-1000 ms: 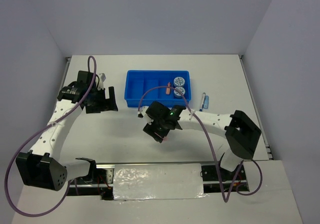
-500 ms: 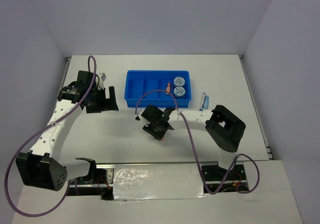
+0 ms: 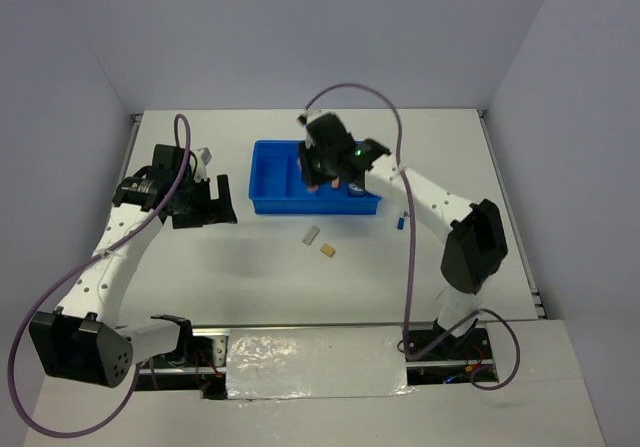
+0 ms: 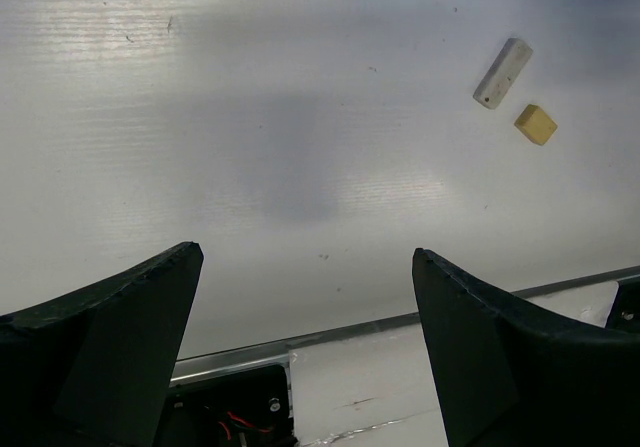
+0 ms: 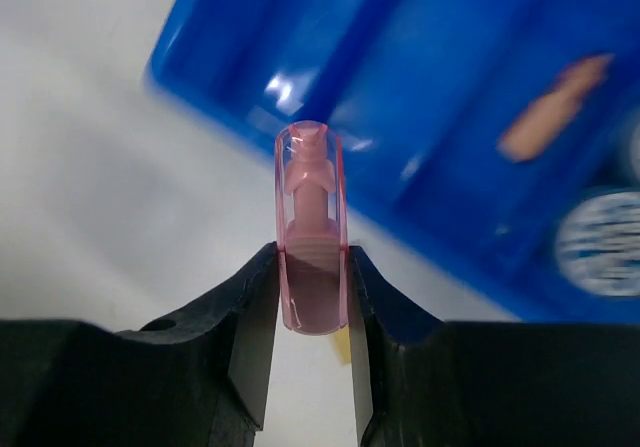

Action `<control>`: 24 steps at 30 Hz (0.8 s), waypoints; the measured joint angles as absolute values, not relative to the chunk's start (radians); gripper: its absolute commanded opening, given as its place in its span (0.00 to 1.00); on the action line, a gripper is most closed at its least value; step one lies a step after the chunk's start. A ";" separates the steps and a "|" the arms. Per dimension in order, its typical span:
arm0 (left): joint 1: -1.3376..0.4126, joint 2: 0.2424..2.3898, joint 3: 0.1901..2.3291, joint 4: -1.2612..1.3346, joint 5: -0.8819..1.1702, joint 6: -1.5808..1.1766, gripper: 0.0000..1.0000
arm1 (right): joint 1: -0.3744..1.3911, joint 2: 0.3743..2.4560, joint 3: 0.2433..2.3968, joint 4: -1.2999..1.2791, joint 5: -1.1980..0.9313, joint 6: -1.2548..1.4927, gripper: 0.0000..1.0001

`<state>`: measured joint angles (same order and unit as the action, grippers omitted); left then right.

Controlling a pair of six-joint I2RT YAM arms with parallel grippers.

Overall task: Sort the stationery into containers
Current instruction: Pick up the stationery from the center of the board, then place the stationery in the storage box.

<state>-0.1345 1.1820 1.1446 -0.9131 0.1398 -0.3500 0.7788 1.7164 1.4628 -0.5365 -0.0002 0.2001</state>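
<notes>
Left tool (image 4: 305, 255) spread wide; right arm (image 3: 430, 202) stretched far forward, right tool (image 5: 312, 267) pinched closed.

Translucent pink capsule (image 5: 311, 229), bright blue tray (image 3: 272, 175) — grey eraser (image 3: 311, 234), tan eraser (image 3: 327, 251), white table (image 3: 230, 267).

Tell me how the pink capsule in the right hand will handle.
The pink capsule looks like clear rigid plastic, so probably stiff and light. Its rounded body may roll or bounce on landing in the blue tray. The smooth shell, pinched only at its base by the right hand, could slip.
</notes>
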 measured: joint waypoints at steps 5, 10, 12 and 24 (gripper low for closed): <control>-0.134 1.181 1.145 -0.912 0.152 -0.368 0.99 | 0.608 1.934 1.858 -0.670 0.164 0.286 0.24; -0.134 1.180 1.145 -0.915 0.154 -0.368 0.99 | 0.556 2.101 1.979 -0.800 0.218 0.317 0.34; -0.134 1.180 1.145 -0.918 0.149 -0.367 0.99 | 0.548 2.137 1.979 -0.842 0.220 0.327 0.58; -0.134 1.166 1.139 -0.930 0.128 -0.364 0.99 | 0.463 2.030 1.897 -0.902 0.210 0.364 0.64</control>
<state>-0.1345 1.1656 1.1385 -0.9298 0.1284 -0.3645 0.4625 2.0304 1.8969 -0.9020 0.2096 0.3645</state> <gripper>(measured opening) 0.994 0.704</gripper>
